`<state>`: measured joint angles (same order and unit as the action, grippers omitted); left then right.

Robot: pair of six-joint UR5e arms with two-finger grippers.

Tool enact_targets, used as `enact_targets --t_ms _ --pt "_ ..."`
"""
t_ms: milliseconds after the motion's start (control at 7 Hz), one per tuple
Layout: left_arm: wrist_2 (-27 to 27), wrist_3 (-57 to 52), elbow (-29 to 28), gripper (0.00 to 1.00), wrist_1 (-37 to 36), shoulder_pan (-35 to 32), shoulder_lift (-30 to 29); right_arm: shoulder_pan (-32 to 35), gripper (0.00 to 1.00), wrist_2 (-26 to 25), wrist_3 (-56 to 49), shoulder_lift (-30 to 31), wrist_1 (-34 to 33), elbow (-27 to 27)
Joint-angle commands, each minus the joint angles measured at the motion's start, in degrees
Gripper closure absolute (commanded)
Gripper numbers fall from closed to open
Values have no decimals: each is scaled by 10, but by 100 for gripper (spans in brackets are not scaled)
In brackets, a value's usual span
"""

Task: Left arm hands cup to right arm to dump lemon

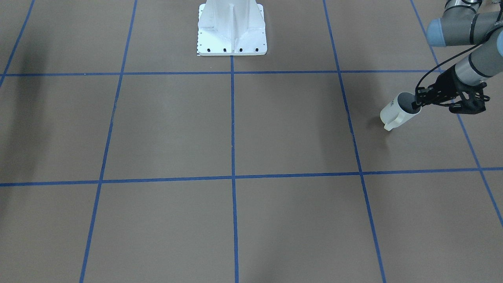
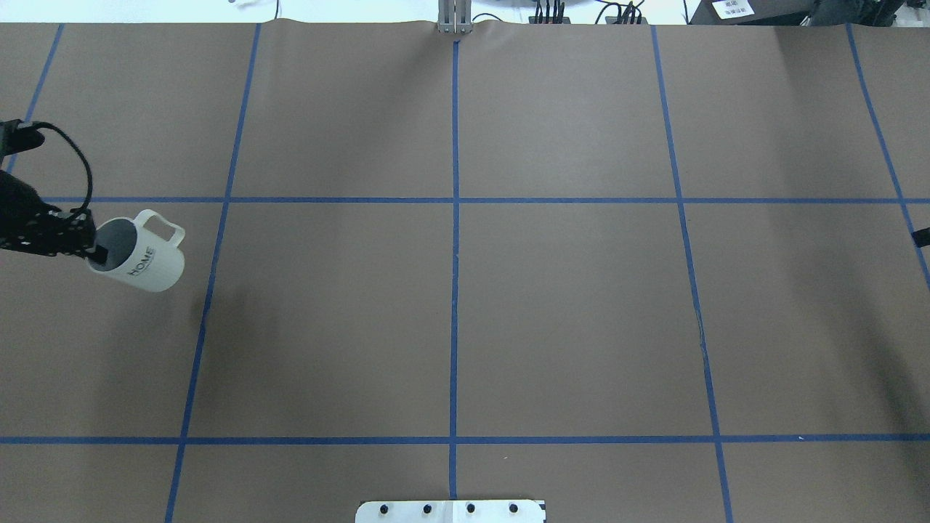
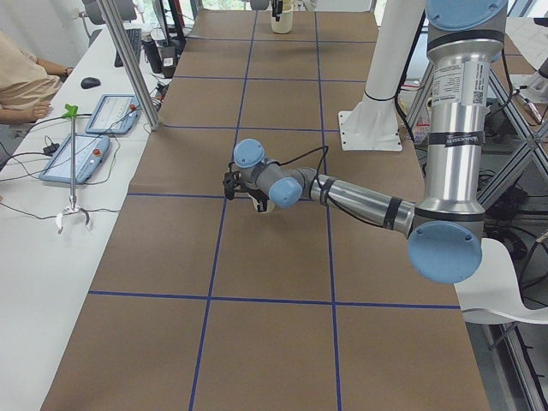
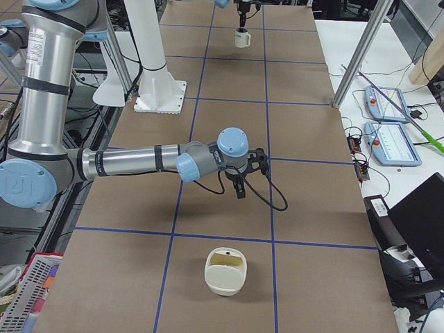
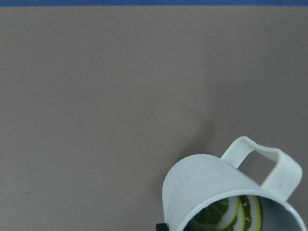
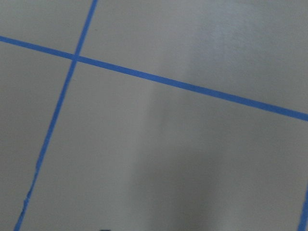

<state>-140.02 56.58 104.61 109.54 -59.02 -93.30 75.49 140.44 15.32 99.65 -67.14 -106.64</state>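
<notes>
The left gripper (image 1: 415,104) holds the white mug (image 1: 394,112) off the brown table (image 2: 567,312) at the robot's left end, with the lemon slices (image 5: 225,215) inside it.

The fingers are clenched on the mug's wall at the rim, one black finger (image 2: 99,253) reaching inside the grey mouth. The loop handle (image 2: 166,229) faces away from the robot, and the lettering "HOME" (image 2: 142,261) runs down the side. The mug's shadow falls apart from it on the table. The left wrist view looks into the mouth, where the yellow-green slices lie against the inner wall. The right gripper (image 4: 239,189) hangs over the table near the other end, fingers pointing down, well apart from the mug; its fingers are spread. A cream container (image 4: 223,281) sits on the table beyond it, across a blue tape line (image 4: 222,236).
</notes>
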Motion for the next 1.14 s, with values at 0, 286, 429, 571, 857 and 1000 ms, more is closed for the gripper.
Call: enact_targets --t_ms 0,286,429,571,857,1000 --pt "-5 215 9 100 -14 59 -116 -68 2 -32 125 -68 62 1" --pt "10 325 8 100 -81 108 -226 -162 1 -147 314 -177 97 1" --pt "32 326 7 100 -158 119 -291 -226 1 -248 369 -214 102 -11" --pt "70 332 -6 100 -246 142 -368 -285 2 -349 375 -236 102 -37" --pt "101 359 -80 100 -319 160 -479 -422 1 -549 379 -252 102 -71" --pt "102 377 -103 100 -319 160 -500 -511 1 -682 379 -271 102 -71"
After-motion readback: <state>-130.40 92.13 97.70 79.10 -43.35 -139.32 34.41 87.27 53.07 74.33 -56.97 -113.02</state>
